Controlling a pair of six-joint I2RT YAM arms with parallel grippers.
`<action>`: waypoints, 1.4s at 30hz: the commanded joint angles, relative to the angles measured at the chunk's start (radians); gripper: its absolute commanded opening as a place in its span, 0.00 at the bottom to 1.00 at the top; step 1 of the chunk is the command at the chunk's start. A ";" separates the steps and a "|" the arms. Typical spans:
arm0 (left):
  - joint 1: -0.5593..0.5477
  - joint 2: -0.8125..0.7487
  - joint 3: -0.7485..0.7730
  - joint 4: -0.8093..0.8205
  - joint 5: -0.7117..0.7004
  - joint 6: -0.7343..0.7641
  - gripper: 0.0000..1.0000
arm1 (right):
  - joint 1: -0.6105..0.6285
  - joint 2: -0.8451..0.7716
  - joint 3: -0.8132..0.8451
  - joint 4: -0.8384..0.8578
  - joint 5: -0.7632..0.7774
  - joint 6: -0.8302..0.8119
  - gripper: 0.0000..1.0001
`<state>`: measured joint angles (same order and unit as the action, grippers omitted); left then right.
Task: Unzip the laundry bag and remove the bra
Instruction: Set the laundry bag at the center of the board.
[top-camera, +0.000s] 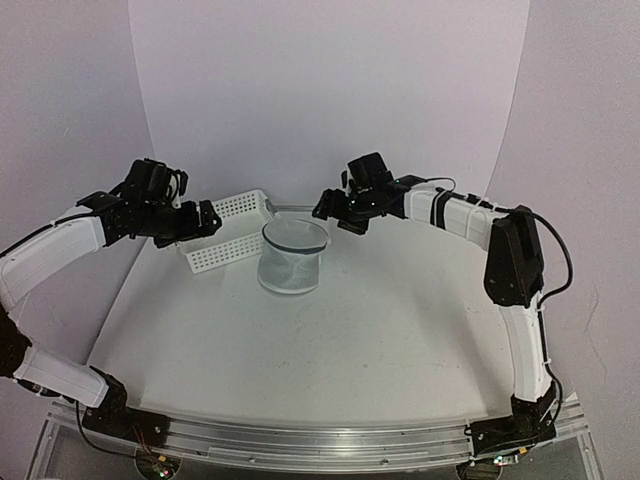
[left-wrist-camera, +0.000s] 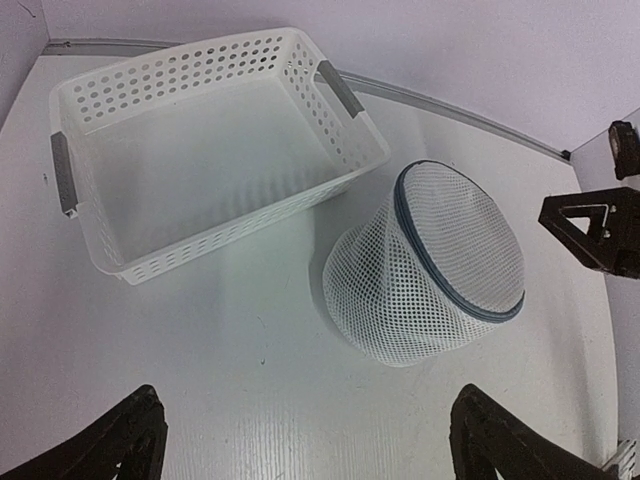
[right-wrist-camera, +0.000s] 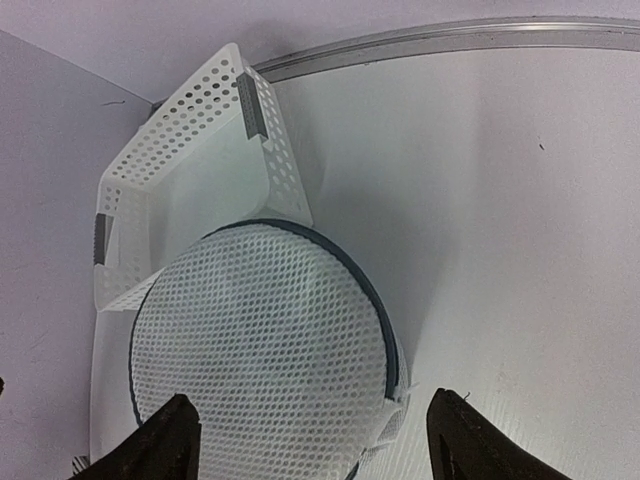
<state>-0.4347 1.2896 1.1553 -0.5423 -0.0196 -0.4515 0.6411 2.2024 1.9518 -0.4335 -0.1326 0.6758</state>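
**Table** (top-camera: 350, 340): white and straight-edged. The two arm bases are bolted at its near edge.

**Left gripper** (top-camera: 207, 220): held above the table at the left, over the near end of the basket. Its fingers are spread wide with nothing between them (left-wrist-camera: 310, 440). It is well apart from the bag, which lies to its right.

**Laundry bag** (top-camera: 292, 258): a white mesh cylinder with thin dark rims. It stands upright at mid-table, between the two grippers and touched by neither. What it holds cannot be made out through the mesh.

**Right gripper** (top-camera: 338, 214): hangs just behind and above the bag's top rim. Its fingers are wide apart and empty (right-wrist-camera: 315, 440).

**Basket** (top-camera: 240, 205): white perforated plastic, rectangular, with grey handle strips. It sits just left of and behind the bag.

**Backdrop** (top-camera: 330, 90): a plain pale wall behind the table.

**By view**
- Left wrist view: shows the bag (left-wrist-camera: 430, 265) from the side and above, with its round top face ringed in grey-blue. A narrow strip of table separates it from the basket (left-wrist-camera: 230, 232) corner. This view shows the basket's bare floor. A black part of the right arm (left-wrist-camera: 595, 230) cuts in at the right edge.
- Right wrist view: looks almost straight down on the bag's top (right-wrist-camera: 260, 340), which fills the space ahead of the fingers and hides the basket's (right-wrist-camera: 190, 120) near corner. This view shows the metal rail (right-wrist-camera: 450, 40) along the table's far rim.
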 joint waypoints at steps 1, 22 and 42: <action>0.005 -0.041 -0.001 0.013 0.015 -0.019 0.99 | -0.035 0.078 0.088 0.035 -0.103 -0.017 0.78; 0.005 -0.037 -0.005 0.015 0.100 -0.050 0.99 | -0.061 0.218 0.184 0.085 -0.351 -0.023 0.50; -0.069 -0.002 -0.081 0.108 0.242 -0.167 0.98 | -0.034 -0.064 -0.232 0.326 -0.239 0.128 0.00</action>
<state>-0.4740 1.2732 1.1019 -0.5156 0.1581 -0.5526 0.5884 2.2745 1.7981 -0.2260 -0.4496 0.7380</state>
